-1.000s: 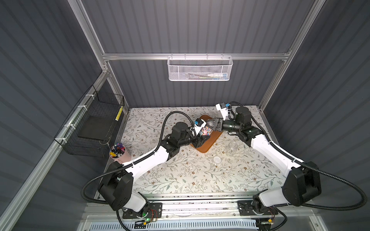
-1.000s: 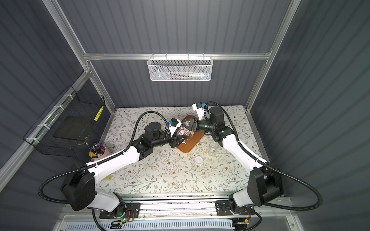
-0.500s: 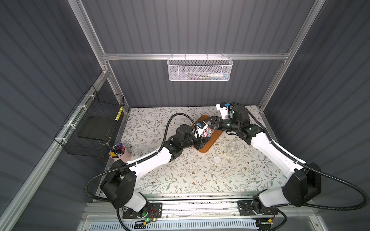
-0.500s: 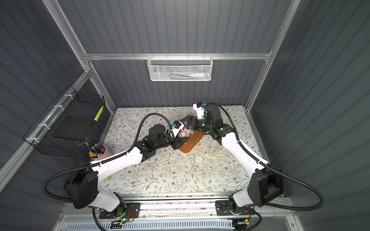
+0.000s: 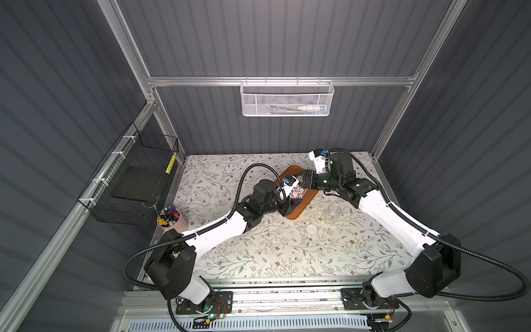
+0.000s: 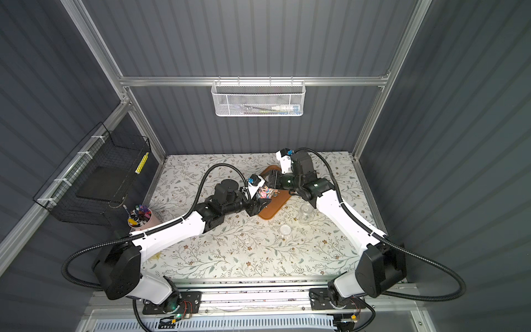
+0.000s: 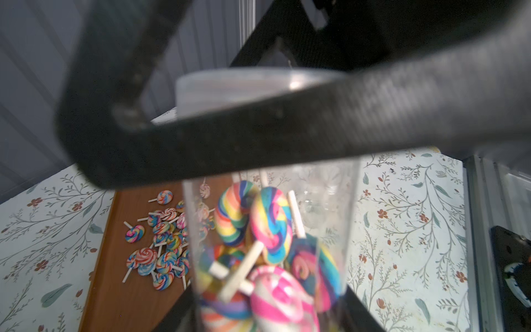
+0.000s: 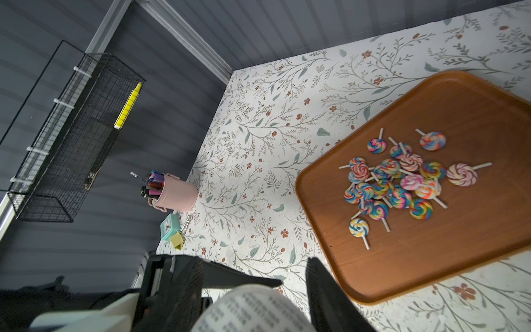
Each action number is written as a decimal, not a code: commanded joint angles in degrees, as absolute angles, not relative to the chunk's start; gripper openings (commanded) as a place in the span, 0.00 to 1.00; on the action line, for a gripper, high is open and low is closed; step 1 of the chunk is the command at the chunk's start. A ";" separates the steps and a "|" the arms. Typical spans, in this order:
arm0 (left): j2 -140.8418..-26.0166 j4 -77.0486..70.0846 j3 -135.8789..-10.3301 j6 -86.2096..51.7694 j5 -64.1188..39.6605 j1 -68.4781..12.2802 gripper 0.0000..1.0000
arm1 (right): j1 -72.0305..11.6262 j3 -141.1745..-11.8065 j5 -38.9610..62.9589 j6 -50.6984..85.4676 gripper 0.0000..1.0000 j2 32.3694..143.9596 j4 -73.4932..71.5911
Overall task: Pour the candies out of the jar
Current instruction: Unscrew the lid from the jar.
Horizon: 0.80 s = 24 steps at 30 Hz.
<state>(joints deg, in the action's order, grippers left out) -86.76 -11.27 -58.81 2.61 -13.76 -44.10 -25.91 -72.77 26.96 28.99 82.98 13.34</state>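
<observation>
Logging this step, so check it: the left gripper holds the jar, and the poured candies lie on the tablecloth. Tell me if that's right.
Not quite. The poured candies lie on the tray, not on the tablecloth; the right wrist view shows it. The left gripper does hold the jar.

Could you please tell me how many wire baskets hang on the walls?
2: a white basket on the back wall and a black basket on the left wall; none seems hidden.
</observation>
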 commanded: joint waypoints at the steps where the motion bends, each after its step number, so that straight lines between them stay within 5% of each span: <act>1: -86.73 -10.26 -59.85 2.88 -29.28 -43.35 0.00 | -25.26 -71.65 46.02 26.38 0.37 81.56 1.93; 6: -87.40 -7.65 -62.29 1.78 -39.62 -42.93 0.00 | -24.27 -69.12 59.73 29.11 0.38 81.80 -11.27; 13: -86.87 -7.38 -61.26 1.84 -36.30 -42.96 0.00 | -24.10 -70.86 57.32 28.00 0.40 82.17 -7.17; 19: -86.65 -7.31 -60.38 2.11 -27.35 -42.98 0.00 | -24.08 -72.40 49.96 25.41 0.69 81.27 2.01; 24: -85.01 -6.99 -59.11 2.91 -15.12 -42.97 0.00 | -23.31 -74.33 39.16 25.19 0.77 80.60 11.90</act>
<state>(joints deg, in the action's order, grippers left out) -85.78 -8.86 -60.25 1.80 -22.52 -42.48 -22.41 -71.55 42.39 25.47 82.94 6.90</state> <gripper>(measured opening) 0.566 0.767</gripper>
